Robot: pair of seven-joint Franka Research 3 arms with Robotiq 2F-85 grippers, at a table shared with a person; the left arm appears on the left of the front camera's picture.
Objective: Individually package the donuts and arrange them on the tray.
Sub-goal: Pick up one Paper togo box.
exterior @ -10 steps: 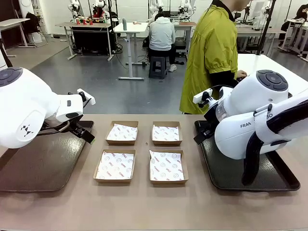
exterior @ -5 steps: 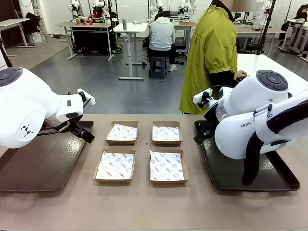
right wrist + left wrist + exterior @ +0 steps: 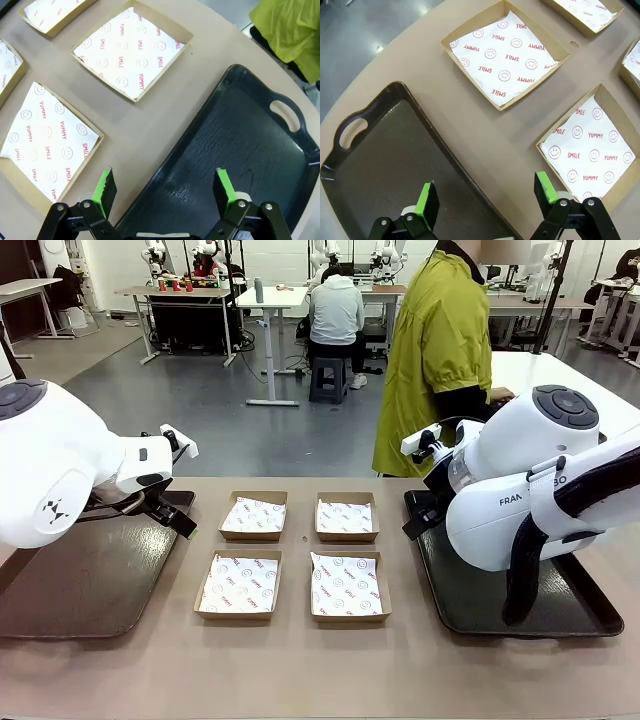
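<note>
tabletop carries four paper-lined boxes; left pincer and right pincer both spread.

In the front view, the right arm hides the right tray from 11 to 3 o'clock. The left arm covers the left tray at 10 o'clock.

In the left wrist view, the picture's edges cut off a box at 1 o'clock and another box at 3 o'clock. In the right wrist view, they cut off a box at 11 o'clock and one more box at 9 o'clock.
</note>
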